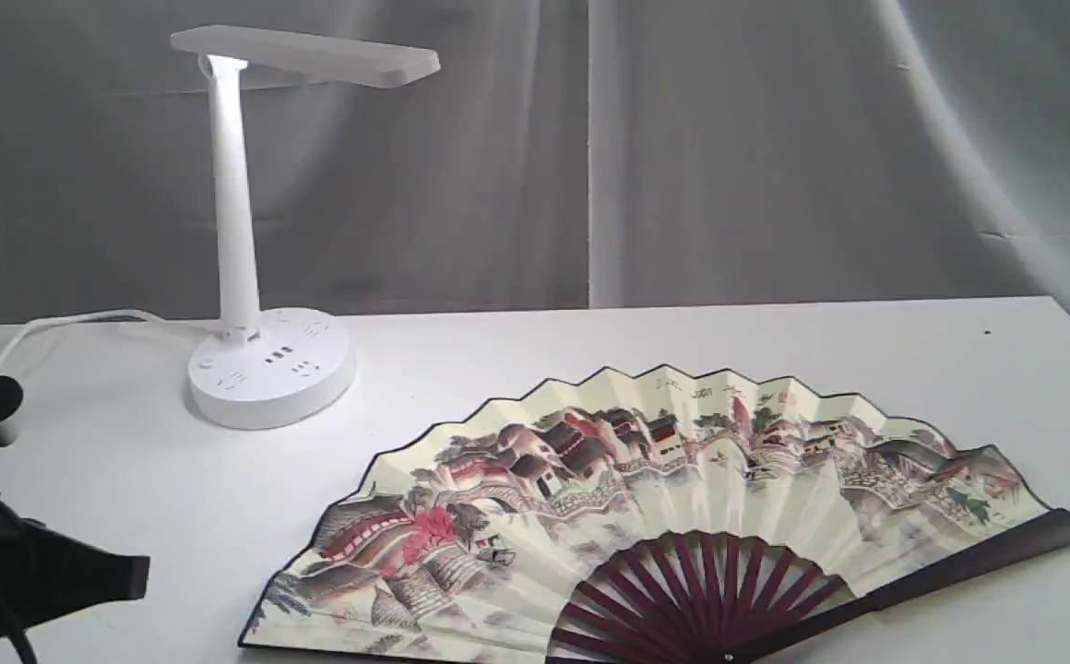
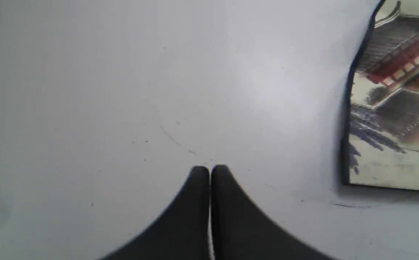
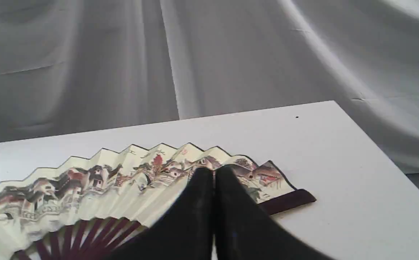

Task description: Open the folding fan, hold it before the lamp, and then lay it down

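The folding fan point(image 1: 664, 498) lies open and flat on the table point(image 1: 498, 360), apart from the lamp point(image 1: 232, 212). The left gripper point(image 2: 210, 169) and the right gripper point(image 3: 215, 170) both have fingers pressed together, holding nothing.

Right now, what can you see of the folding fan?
The folding fan lies fully open and flat on the white table, painted side up: pleated cream paper leaf, black-edged, with village houses and pink blossoms; dark maroon wooden-looking ribs and guards. The lamp stands apart, to its left in the exterior view.
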You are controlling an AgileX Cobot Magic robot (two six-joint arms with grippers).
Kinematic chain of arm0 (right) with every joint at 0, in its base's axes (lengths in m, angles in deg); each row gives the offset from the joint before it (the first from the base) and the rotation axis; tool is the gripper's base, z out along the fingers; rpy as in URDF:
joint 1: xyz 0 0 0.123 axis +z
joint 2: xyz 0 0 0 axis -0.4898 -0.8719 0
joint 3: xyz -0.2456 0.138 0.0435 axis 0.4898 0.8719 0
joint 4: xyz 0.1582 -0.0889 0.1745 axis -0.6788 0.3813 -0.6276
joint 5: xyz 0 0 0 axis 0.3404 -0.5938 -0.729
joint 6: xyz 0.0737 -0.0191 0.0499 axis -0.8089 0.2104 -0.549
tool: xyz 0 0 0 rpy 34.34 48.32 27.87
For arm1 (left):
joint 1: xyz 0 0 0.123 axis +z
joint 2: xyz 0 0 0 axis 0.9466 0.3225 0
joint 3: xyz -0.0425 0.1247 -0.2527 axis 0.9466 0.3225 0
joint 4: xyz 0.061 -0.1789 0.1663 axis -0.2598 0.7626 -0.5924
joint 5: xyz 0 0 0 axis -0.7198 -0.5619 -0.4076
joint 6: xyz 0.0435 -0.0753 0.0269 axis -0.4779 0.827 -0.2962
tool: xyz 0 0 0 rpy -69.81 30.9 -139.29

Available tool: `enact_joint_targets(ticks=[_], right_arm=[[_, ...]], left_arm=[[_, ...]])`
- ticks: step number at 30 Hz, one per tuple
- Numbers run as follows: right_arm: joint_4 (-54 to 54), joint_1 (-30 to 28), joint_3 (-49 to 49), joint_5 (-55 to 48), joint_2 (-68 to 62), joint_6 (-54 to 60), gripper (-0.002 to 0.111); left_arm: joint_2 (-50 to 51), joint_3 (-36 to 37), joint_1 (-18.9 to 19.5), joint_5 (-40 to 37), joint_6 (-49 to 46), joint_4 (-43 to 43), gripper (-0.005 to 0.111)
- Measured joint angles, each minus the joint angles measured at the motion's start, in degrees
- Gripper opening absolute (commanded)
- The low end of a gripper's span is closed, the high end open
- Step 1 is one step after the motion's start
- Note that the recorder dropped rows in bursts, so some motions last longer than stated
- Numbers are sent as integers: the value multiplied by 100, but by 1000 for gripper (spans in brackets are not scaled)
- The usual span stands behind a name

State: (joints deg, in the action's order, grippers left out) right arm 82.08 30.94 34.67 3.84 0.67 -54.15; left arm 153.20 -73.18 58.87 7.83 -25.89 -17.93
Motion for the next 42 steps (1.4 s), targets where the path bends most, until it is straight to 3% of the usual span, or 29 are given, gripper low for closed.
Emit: enact_joint_targets(ticks=[6, 13, 18, 25, 35, 42], right_arm=[[-359, 0, 0, 0, 0, -73, 0], [-395, 0, 0, 9, 0, -85, 0], [-395, 0, 0, 9, 0, -108, 0], [-395, 0, 0, 9, 0, -108, 0], [-395, 0, 0, 9, 0, -108, 0], [-395, 0, 0, 12, 0, -108, 0]], left_arm=[[0, 14, -23, -935, -44, 153, 0], [-397, 277, -432, -1143, -94, 254, 0], [-1365, 479, -637, -1202, -63, 381, 0], [-3072, 877, -636, -1627, -51, 604, 0], [-5653, 1612, -636, -1111, -51, 1139, 0], [-6735, 2181, -636, -769, -51, 1127, 0]])
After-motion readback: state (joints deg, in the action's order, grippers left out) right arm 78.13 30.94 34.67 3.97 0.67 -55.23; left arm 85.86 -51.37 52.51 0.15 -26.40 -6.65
